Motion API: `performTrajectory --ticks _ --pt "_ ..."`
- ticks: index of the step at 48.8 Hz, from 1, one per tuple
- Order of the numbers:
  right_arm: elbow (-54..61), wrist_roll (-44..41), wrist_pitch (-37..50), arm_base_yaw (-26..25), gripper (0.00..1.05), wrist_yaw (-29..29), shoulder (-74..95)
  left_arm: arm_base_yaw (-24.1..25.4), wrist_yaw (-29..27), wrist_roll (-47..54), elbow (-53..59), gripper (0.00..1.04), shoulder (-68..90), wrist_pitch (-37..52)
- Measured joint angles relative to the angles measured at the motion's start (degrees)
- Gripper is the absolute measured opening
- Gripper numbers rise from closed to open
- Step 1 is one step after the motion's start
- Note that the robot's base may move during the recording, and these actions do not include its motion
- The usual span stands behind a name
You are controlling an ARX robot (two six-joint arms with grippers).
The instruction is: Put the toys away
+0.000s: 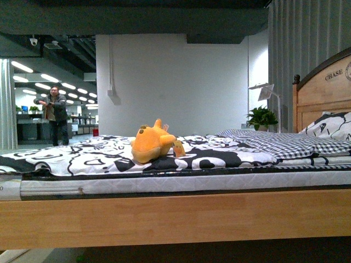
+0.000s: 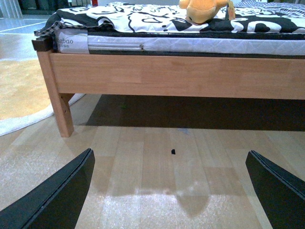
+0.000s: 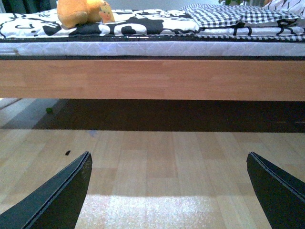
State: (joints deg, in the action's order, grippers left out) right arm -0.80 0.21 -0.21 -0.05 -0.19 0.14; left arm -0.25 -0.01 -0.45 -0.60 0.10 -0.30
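Observation:
An orange-yellow plush toy (image 1: 152,143) with a small tan tag lies on the black-and-white bedspread (image 1: 82,156), near the middle of the bed. The left wrist view catches the toy (image 2: 202,9) at its upper edge; the toy (image 3: 78,13) also shows in the right wrist view. My left gripper (image 2: 171,191) hangs open low over the wooden floor, well short of the bed. My right gripper (image 3: 169,191) is open too, over bare floor. Neither arm shows in the front view.
The bed's wooden side rail (image 1: 175,219) spans the front view, with a white mattress (image 1: 181,181) above it. A checked blanket (image 1: 285,143), pillow (image 1: 332,126) and headboard (image 1: 323,87) are at the right. A bed leg (image 2: 62,112) and pale rug (image 2: 21,90) are at the left in the left wrist view. A person (image 1: 55,115) stands far off.

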Motion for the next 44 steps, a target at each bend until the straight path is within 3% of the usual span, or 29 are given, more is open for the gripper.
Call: performTrajectory --ticks 44 --pt "0.0 0.0 0.0 0.0 0.98 -0.1 0.0 0.0 -0.2 0.0 0.0 0.99 0.0 0.0"
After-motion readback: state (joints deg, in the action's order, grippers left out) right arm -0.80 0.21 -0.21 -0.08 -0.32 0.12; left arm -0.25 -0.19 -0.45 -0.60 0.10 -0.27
